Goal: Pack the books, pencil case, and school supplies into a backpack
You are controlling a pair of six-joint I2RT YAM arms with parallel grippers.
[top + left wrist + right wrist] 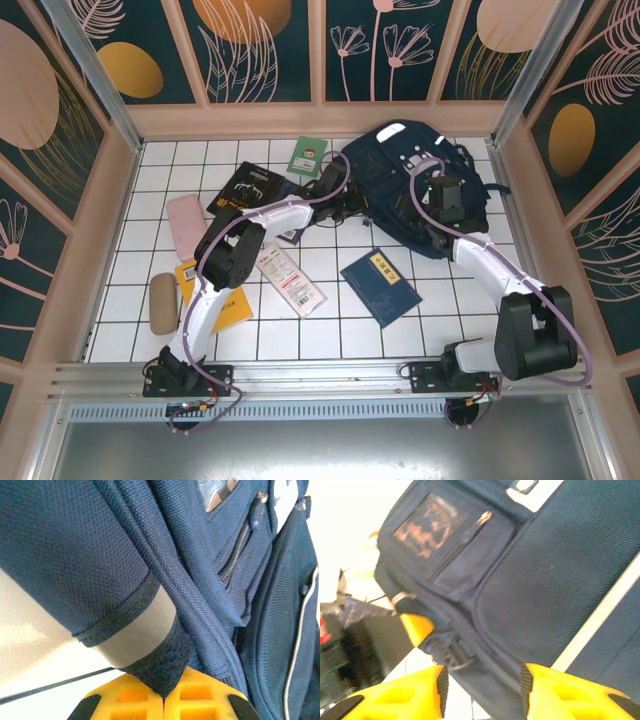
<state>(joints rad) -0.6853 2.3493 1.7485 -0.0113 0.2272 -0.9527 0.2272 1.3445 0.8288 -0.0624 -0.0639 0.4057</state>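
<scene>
Left pincer (164,695) clamped a dark strap (162,665) of the backpack (385,170).
Right pincer (481,687) stood parted above the backpack's navy fabric on the white-tiled desk (330,330).

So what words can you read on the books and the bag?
No text is clear enough to quote.
White packet: red and black print, too small.
Green book: label too small.
Blue book: label too small.
Backpack: orange print on its patch, blurred.
</scene>
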